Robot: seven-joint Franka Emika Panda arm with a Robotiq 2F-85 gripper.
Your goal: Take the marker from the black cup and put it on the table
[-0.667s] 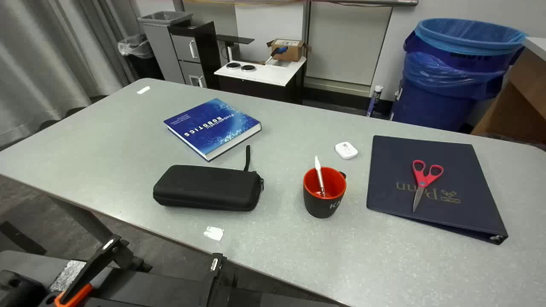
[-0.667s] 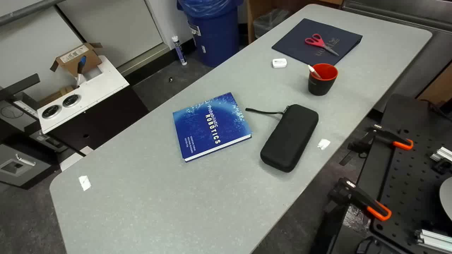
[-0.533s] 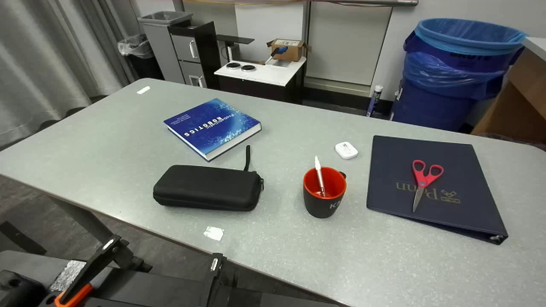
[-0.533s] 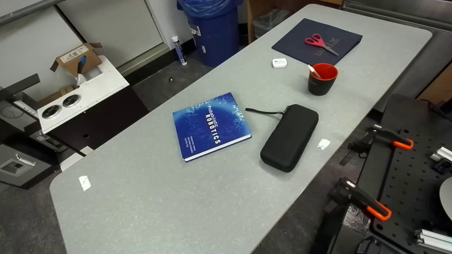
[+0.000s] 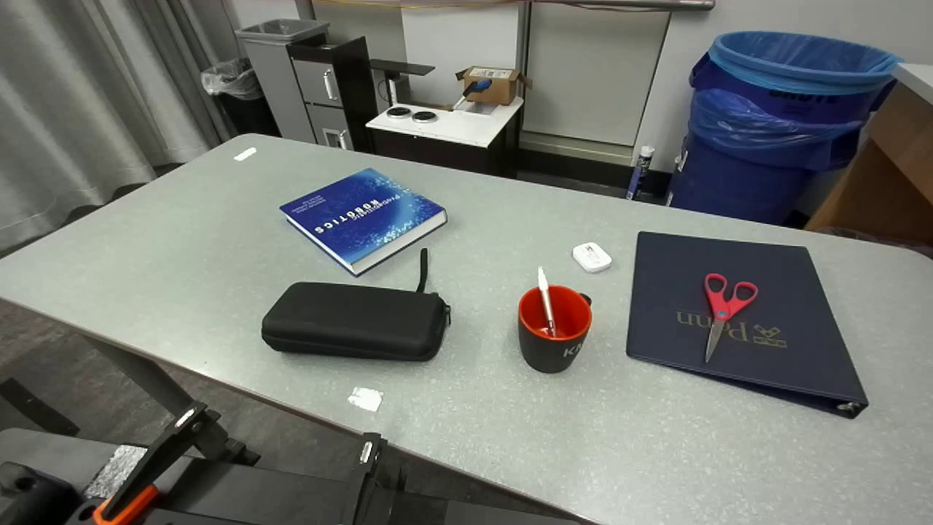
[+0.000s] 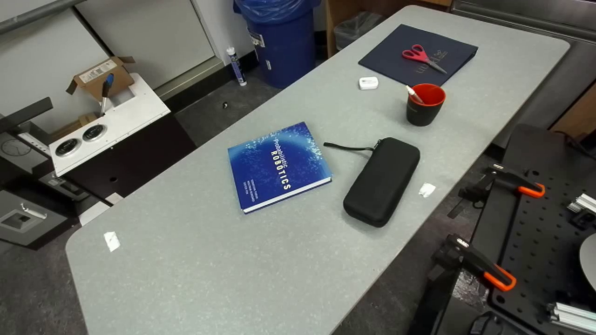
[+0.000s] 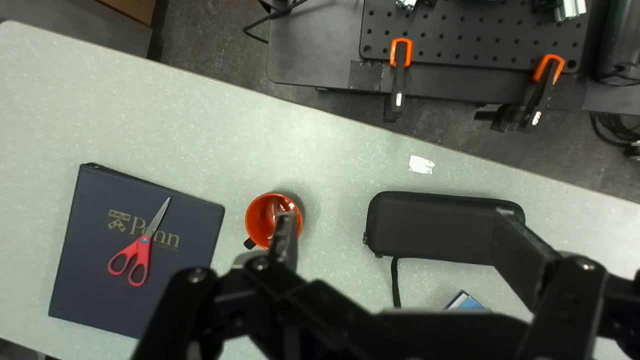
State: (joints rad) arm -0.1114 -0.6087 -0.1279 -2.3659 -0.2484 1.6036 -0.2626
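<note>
Gripper (image 7: 395, 217) parted wide in wrist view. White marker (image 5: 546, 300) leans inside black, red-lined mug (image 5: 547, 353), upright on grey table (image 5: 503, 423) between black zip case (image 5: 355, 321) and navy Penn binder (image 5: 773, 310); red-handled scissors (image 5: 720, 311) on binder.

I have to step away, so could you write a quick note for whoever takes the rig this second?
Pincer: open and holding nothing; only the wrist view shows it.
Marker: leaning inside the black cup, one end sticking up above the rim.
The cup stands upright on the table, between the black case and the dark blue binder.
Done: neither step; the marker is not yet out.
Left: grip the marker, lift it clear of the cup, lay it on the table.
</note>
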